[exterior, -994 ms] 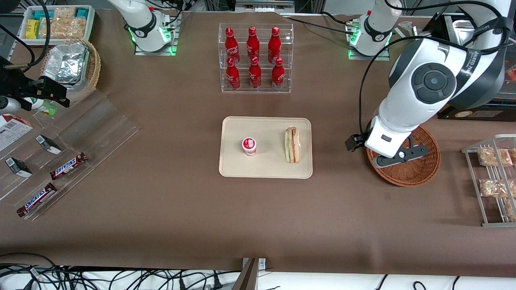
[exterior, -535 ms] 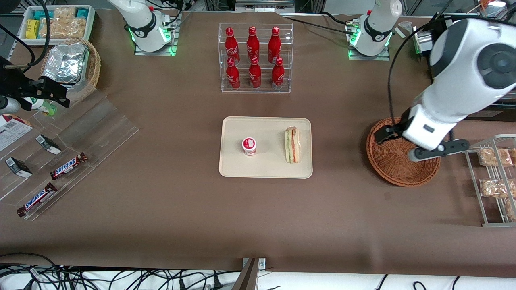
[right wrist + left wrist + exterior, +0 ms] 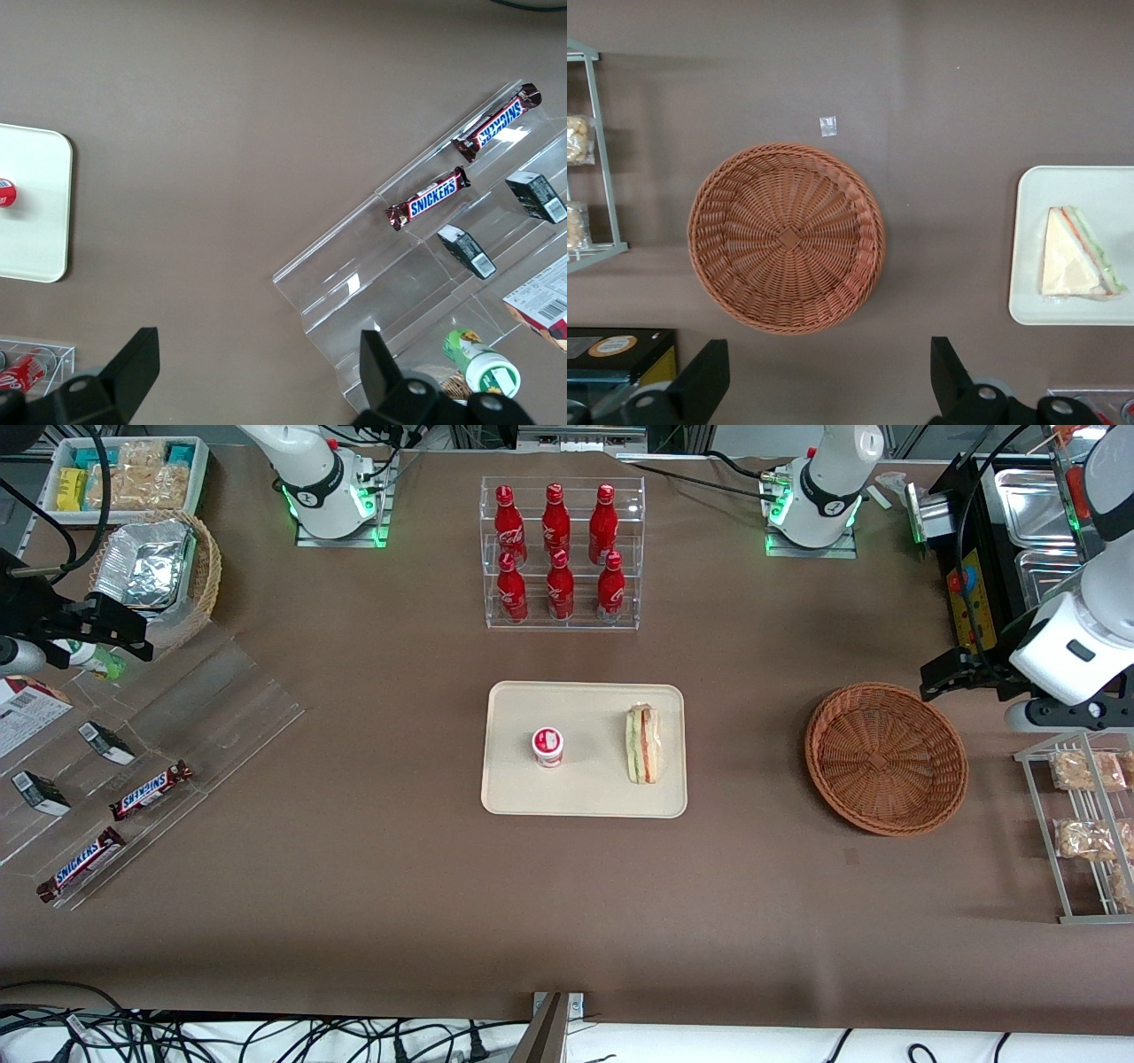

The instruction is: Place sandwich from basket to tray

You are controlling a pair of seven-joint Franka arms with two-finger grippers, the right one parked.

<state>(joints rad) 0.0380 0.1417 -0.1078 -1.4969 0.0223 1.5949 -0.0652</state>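
The triangular sandwich (image 3: 643, 744) (image 3: 1079, 257) stands on edge on the cream tray (image 3: 585, 797) (image 3: 1028, 292), at the tray's end nearest the basket. The round reddish-brown wicker basket (image 3: 886, 757) (image 3: 787, 237) stands on the table with nothing in it, toward the working arm's end. My left gripper (image 3: 1063, 710) (image 3: 830, 372) hangs above the table past the basket's rim. It is open, its fingers spread wide with only bare table between them.
A small red-lidded cup (image 3: 547, 746) also stands on the tray. A wire rack of bagged snacks (image 3: 1085, 824) sits beside the basket, and metal trays (image 3: 1032, 505) are farther from the camera. A rack of red bottles (image 3: 562, 553) stands past the tray.
My gripper has moved off from over the basket toward the working arm's end of the table, uncovering the basket. The sandwich has stayed on the tray.
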